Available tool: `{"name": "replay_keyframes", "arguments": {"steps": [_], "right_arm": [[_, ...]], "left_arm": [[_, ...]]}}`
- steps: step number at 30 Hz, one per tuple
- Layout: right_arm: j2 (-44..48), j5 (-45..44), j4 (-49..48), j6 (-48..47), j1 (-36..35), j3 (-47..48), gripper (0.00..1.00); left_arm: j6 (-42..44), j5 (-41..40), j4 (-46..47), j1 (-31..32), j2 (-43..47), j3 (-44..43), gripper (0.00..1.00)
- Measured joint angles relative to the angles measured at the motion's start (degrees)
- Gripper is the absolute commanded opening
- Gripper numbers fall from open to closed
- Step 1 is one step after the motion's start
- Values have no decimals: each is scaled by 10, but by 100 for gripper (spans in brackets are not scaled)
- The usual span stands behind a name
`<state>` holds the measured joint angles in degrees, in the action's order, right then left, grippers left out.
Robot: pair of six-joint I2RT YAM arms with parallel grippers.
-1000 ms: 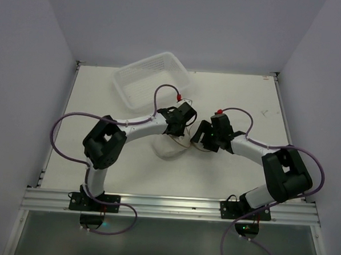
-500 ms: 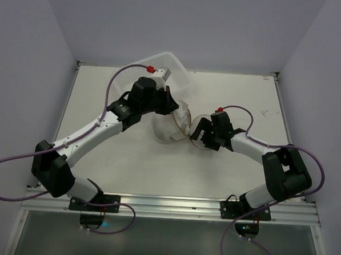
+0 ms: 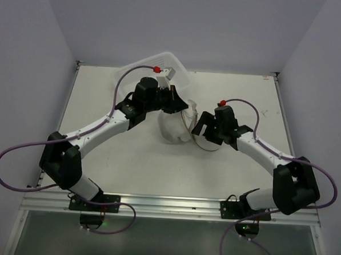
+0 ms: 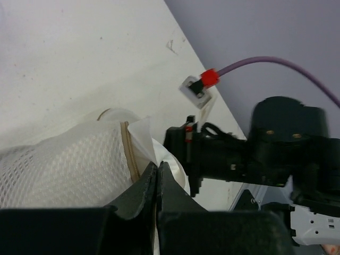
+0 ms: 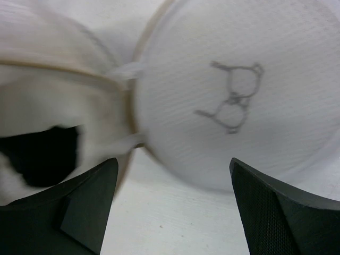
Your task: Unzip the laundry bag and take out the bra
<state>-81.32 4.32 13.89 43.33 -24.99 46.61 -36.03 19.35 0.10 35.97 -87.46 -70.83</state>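
While laundry bag [image 3: 173, 127] pinched, bra [image 5: 45, 154] seemingly inside.

The left arm [image 3: 102, 127] unfolded from its tucked pose and rose, lifting the left gripper [image 3: 182, 107] nearly straight up. The laundry bag [image 3: 173, 129], pinched in that gripper, was dragged the same way and stood taller. The right gripper [image 3: 203, 128] edged farther out, and its elbow swung right.
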Motion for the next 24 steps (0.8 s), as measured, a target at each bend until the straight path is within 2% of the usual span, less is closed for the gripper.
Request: {"name": "replay_keyframes", "arguments": {"steps": [5,9,15,24], "right_arm": [[58,-1,21,-12,0,15,88],[89,-1,35,-29,0,18,88],[123,28,20,-44,-1,10,85],[75,48,-32,-44,-49,7,83]], "left_arm": [[-10,-13,3,1,-26,40,0],[-11,-49,-14,1,-42,41,0],[-55,-60,-6,2,-44,23,0],[-154,-62,41,15,-44,23,0]]}}
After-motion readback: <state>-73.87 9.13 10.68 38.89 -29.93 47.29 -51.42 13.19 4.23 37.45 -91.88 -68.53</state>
